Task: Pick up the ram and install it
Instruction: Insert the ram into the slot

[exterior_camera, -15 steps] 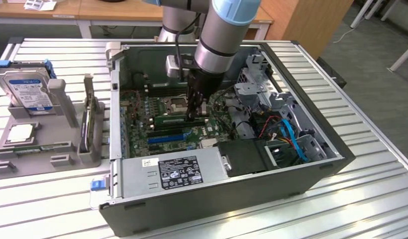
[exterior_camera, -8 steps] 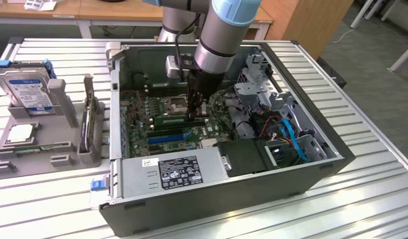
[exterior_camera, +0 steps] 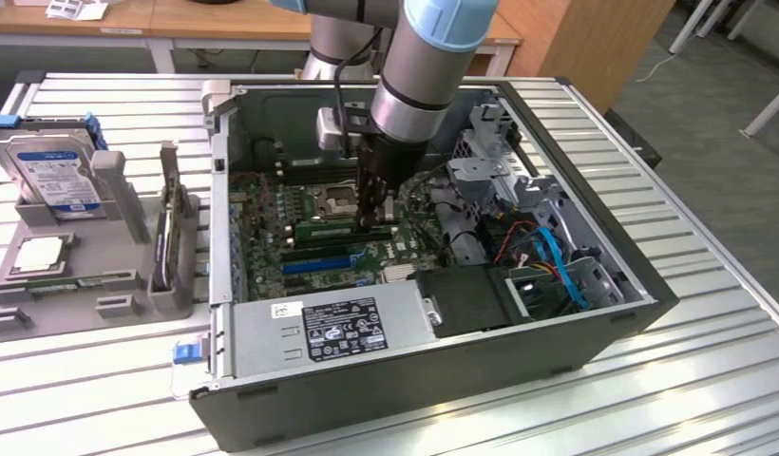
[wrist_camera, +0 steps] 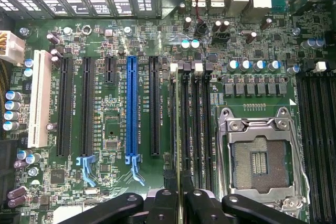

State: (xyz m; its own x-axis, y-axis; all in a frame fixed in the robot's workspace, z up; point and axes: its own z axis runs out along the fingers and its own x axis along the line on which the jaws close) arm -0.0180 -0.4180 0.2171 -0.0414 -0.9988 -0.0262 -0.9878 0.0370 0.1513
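Note:
The ram shows edge-on as a thin green strip between my gripper's two dark fingers, which are shut on it. It stands directly over the black memory slots beside the CPU socket, in line with them. Whether its lower edge touches a slot I cannot tell. In the exterior view the gripper reaches down into the open computer case, and the ram is a long green strip just under it, above the motherboard.
The case walls surround the arm. A power supply and cables sit nearby. An empty CPU socket and a blue slot flank the memory slots. Outside, a hard drive stands in a grey fixture.

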